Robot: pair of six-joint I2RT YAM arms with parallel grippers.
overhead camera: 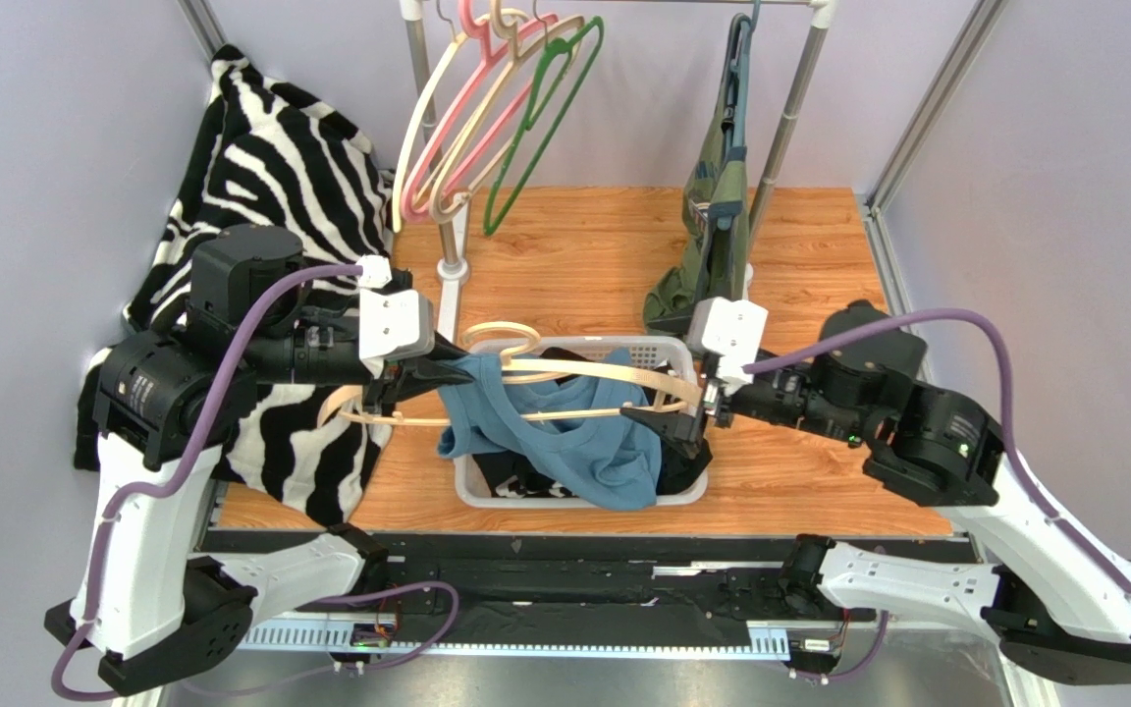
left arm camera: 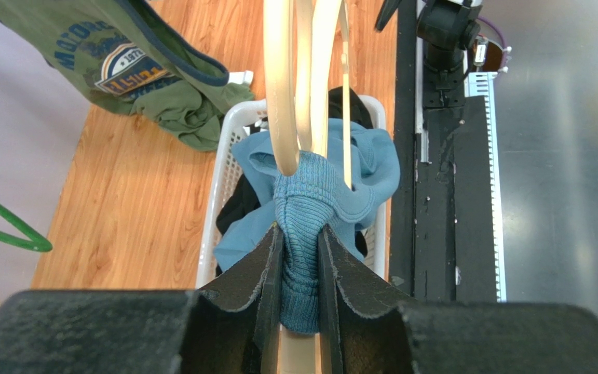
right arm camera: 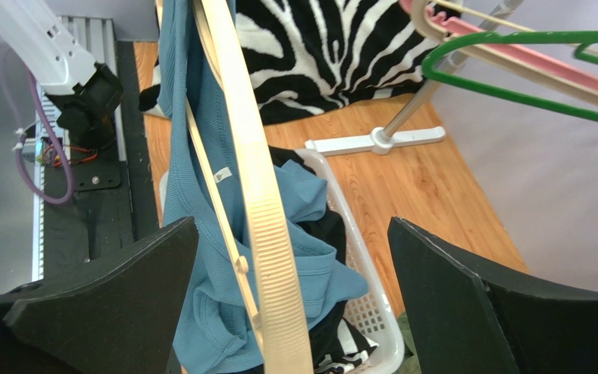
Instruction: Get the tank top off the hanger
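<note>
A cream hanger [overhead camera: 586, 386] lies level above the basket with a blue tank top [overhead camera: 564, 435] draped from it into the basket. My left gripper [overhead camera: 446, 379] is at the hanger's left arm, near the hook. In the left wrist view the left gripper [left arm camera: 300, 234] is shut on the bunched ribbed strap of the tank top [left arm camera: 310, 195], with the hanger [left arm camera: 283, 93] arm pinched under the fabric. My right gripper [overhead camera: 687, 420] is at the hanger's right end. In the right wrist view the right gripper [right arm camera: 293, 226] stands wide open, straddling the ridged hanger [right arm camera: 259, 210] arm and the tank top [right arm camera: 201, 195] without touching either.
A white laundry basket [overhead camera: 675, 354] holding dark clothes sits under the hanger. A zebra-print cloth [overhead camera: 277, 162] is heaped at the left. A rack at the back carries empty pink, cream and green hangers [overhead camera: 513, 103] and a green shirt [overhead camera: 712, 221].
</note>
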